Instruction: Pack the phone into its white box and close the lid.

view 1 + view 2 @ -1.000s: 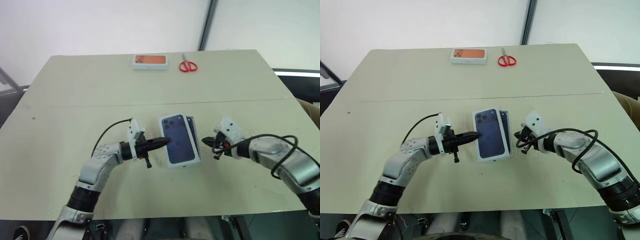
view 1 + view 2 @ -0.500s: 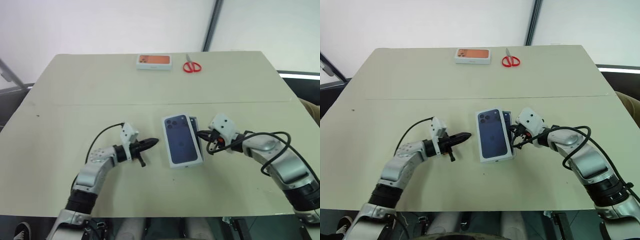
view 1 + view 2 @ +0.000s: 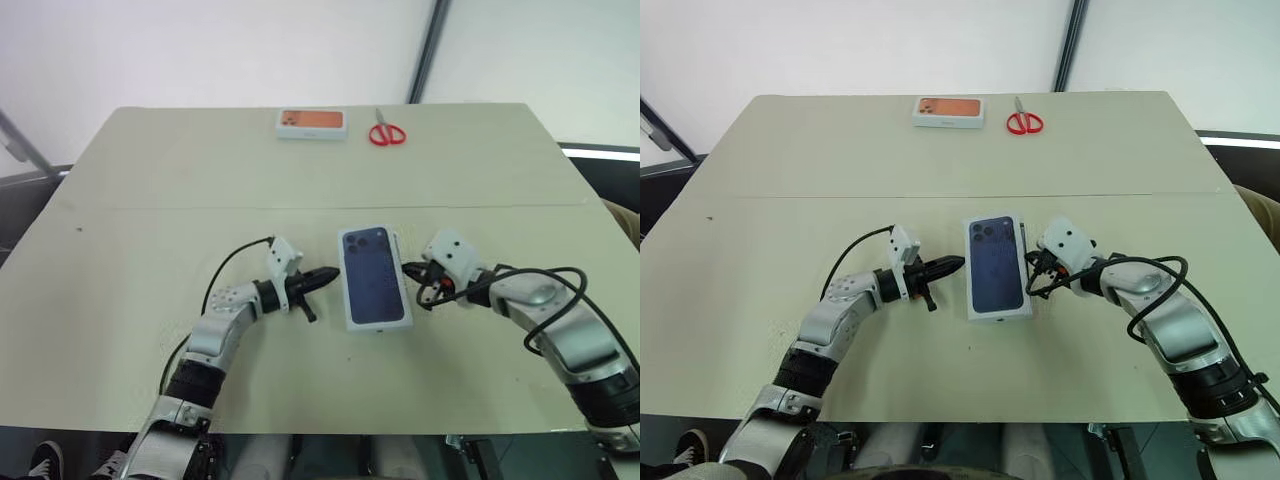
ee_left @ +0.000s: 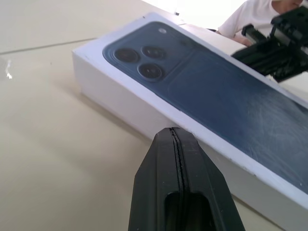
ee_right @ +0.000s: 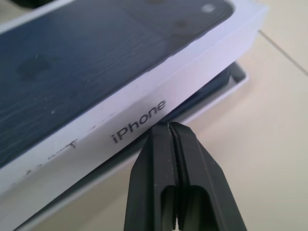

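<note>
The lid [image 3: 375,278], white with a dark blue phone picture on top, lies at mid-table over the white box [image 5: 226,94], slightly off so the box's rim shows along its right side. A dark strip under the lid may be the phone [image 5: 214,86]; the rest of it is hidden. My left gripper [image 3: 333,271] is shut, its tip level and right at the lid's left wall [image 4: 144,113]. On the other side my right gripper [image 3: 406,268] is shut too, and its tip [image 5: 168,126] rests against the lid's right wall by the box rim.
A white box with an orange picture [image 3: 311,123] and red scissors [image 3: 386,133] lie at the table's far edge. A person in a white shirt [image 4: 243,19] sits beyond the table. Bare tabletop [image 3: 150,250] surrounds the box.
My left gripper has moved right, up to the lid's left wall. The lid now sits further right and squarer over the box, hiding more of it. The right gripper has barely moved.
</note>
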Tool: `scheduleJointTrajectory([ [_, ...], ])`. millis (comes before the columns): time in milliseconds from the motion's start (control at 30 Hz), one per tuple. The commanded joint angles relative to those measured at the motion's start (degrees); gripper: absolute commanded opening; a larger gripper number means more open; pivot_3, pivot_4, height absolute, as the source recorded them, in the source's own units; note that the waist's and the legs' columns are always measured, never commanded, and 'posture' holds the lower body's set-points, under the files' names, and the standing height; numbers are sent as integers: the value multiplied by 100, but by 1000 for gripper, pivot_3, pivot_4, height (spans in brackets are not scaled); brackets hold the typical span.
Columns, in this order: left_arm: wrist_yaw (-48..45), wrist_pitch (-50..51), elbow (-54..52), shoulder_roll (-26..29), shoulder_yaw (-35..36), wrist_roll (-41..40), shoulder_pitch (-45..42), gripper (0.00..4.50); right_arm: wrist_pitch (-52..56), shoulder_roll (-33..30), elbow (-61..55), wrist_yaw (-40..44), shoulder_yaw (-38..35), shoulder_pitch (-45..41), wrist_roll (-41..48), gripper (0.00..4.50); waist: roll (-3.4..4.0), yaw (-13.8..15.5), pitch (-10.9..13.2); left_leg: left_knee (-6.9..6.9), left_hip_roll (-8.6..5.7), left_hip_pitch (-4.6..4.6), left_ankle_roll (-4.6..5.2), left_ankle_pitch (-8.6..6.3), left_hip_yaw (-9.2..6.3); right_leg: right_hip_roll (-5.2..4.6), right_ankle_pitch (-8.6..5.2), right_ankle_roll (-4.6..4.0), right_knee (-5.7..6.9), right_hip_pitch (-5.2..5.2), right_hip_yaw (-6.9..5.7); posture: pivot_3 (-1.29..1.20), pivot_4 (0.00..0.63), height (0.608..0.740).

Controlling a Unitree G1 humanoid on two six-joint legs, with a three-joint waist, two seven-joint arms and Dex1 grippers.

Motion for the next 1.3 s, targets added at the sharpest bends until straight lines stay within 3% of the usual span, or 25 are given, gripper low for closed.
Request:
scheduleJointTrajectory([
  [33, 13, 44, -19, -91, 12, -41, -148, 0, -84, -7, 23, -3, -237, -30, -177, 48, 0, -4, 0, 0, 0, 0, 0, 0, 0, 1, 0, 0, 0, 0, 0, 0, 150, 740],
  [1100, 257, 124, 312, -434, 187, -93, -601, 0, 126, 598, 210, 73, -71, -631, -830, 48, 0, -6, 0, 3, 0, 0, -4, 3, -1, 3, 0, 1, 6, -2, 0, 0, 150, 740],
  [1300, 408, -77, 593, -437, 140, 247, -639, 0, 176, 775, 387, 19, 72, -717, -963, 48, 0, -9, 0, 3, 0, 0, -4, 3, -1, 4, 0, 1, 6, -2, 0, 0, 150, 740],
])
